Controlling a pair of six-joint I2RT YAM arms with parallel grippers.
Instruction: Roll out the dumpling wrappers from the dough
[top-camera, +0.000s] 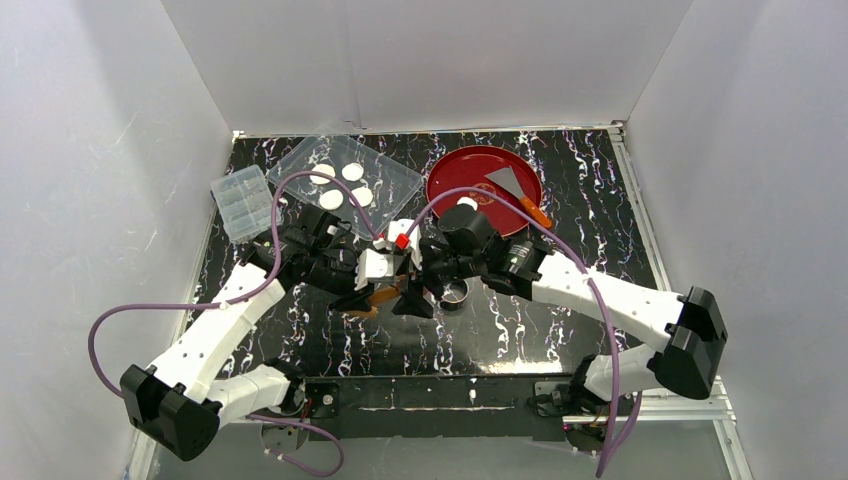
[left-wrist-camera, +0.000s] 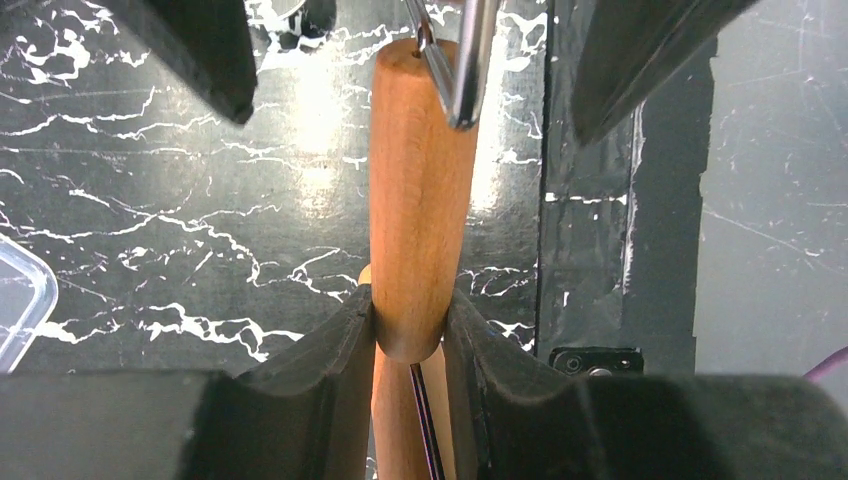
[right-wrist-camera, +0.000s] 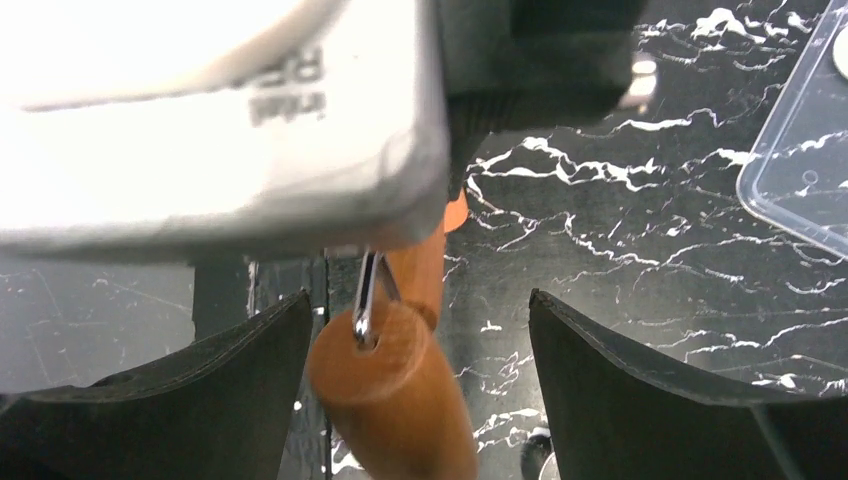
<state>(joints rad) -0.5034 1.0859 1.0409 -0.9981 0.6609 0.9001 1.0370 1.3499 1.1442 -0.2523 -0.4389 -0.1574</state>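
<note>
My left pincer (left-wrist-camera: 410, 335) is clenched on one wooden handle end of the rolling pin (left-wrist-camera: 420, 190) over the middle of the desk (top-camera: 560, 320). My right pincer (right-wrist-camera: 418, 300) stands released, its fingers either side of the far end, contact not determinable. Four dumpling wrappers (top-camera: 330, 199) lie flat in the clear tray (top-camera: 392, 178) at the far left, well apart from both pincers, and the dough (top-camera: 467, 204), a small white piece, sits on the red plate (top-camera: 452, 172) beside that tray

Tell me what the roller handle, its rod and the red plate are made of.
The roller handle looks like smooth wood: warm brown, faint grain. The rod is polished metal: silvery, bright reflections. The red plate is probably glossy plastic or lacquer: shiny red.
</note>
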